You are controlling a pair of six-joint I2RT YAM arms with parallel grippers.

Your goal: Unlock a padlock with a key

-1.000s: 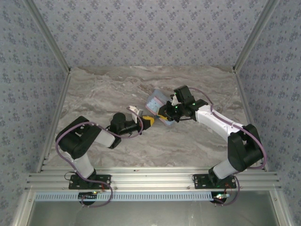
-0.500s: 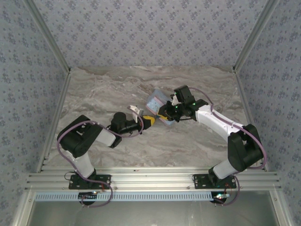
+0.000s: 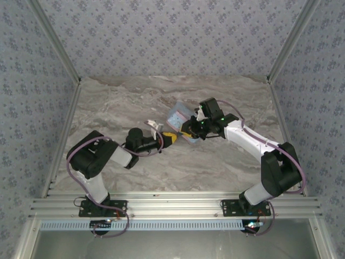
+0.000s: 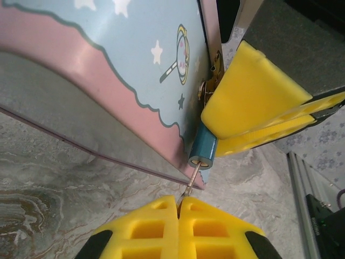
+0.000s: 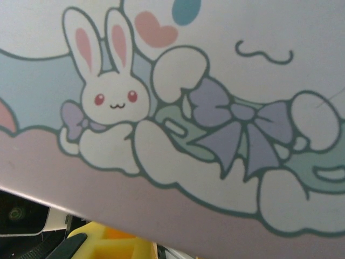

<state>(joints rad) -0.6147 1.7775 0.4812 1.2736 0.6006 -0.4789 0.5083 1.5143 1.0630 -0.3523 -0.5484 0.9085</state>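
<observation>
A: Which step is in hand now?

B: I judge it is the turning of the key. The left gripper [image 4: 179, 208] is pressed shut on the key [image 4: 190, 182]. The thin shaft runs from its fingertips up into the end face of the padlock [image 4: 204, 151]. How deep it sits, I cannot tell.

A: And where is the padlock?

B: At the hasp on the edge of the tin [image 4: 108, 65], which stands tilted over the table [image 4: 64, 183]. The right gripper [image 4: 214, 129] is closed narrow on the upper part of the padlock. Only the blue lower end sticks out between its yellow fingers.

A: What does the next move ask for?

B: Probably a roll of the left wrist about the line of the key, with no side push. The shaft is thin and could bend or slip out. The right side should hold firm against this twist. The shackle is hidden, so I cannot say if it is released.

A: How do the arms stand?

B: From above, the left arm [image 3: 102, 159] is folded at the elbow, with its forearm low and reaching right toward the middle. The right arm [image 3: 253, 143] stretches from its base up and to the left, with its wrist bent toward the tin. The two grippers almost meet.
</observation>
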